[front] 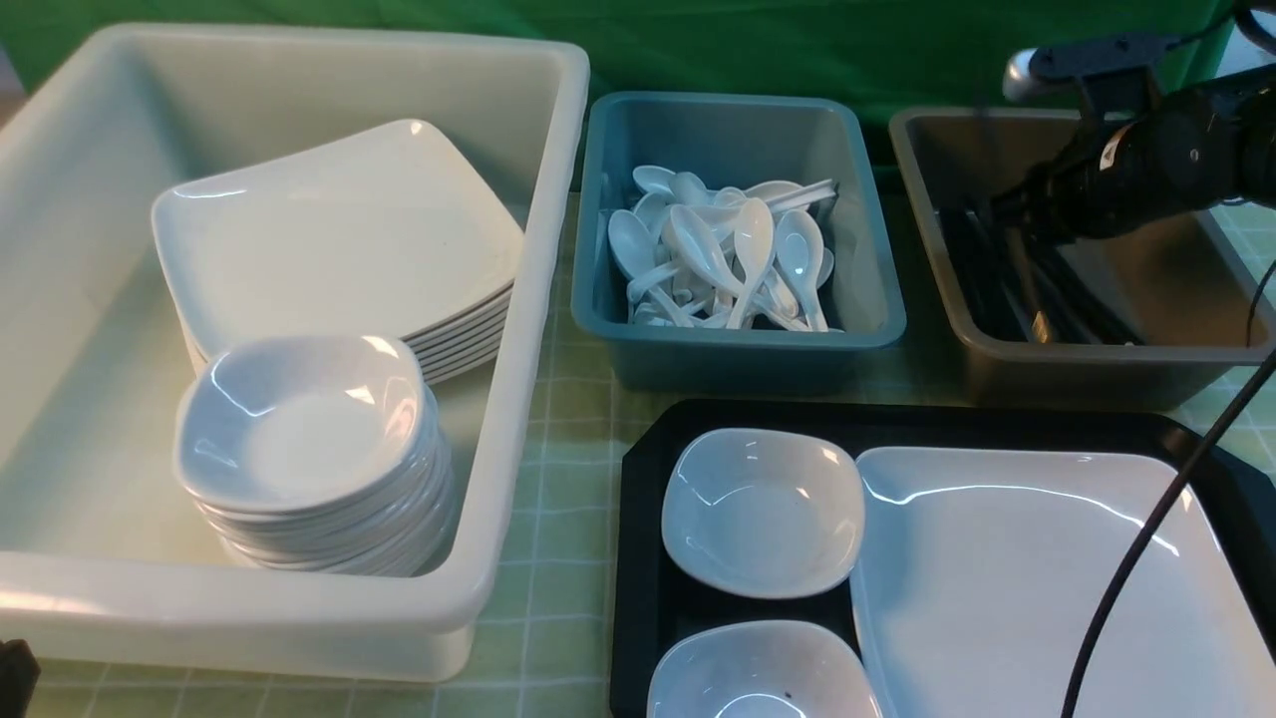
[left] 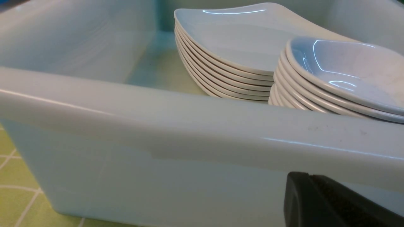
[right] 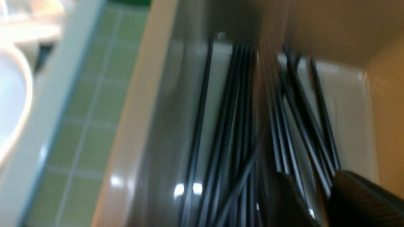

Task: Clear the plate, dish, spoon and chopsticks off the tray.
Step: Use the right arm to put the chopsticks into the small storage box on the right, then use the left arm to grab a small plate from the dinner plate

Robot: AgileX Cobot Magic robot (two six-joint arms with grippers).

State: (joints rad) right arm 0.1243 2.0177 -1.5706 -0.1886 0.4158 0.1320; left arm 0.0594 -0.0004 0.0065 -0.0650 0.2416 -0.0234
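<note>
Plate, large, glossy, white and square with rounded corners: you see it lying flat on the big black plastic tray, filling the tray's right part. Its right edge runs out of the front view. The plate's left rim lies just beside a small white squarish bowl and, nearer you, a second bowl. A black cable crosses in front of the plate.

Thin black chopsticks lie lengthwise in the brown plastic tub, whose near wall stands just beside the tray's far rim. Your right claw hangs over them inside that tub, fingers apart, gripping nothing. White plastic soup spoons fill the blue-grey tub.

Your left claw, closed, sits low outside the near wall of the big white tub. A strip of green checked table shows between the white tub and the tray.
</note>
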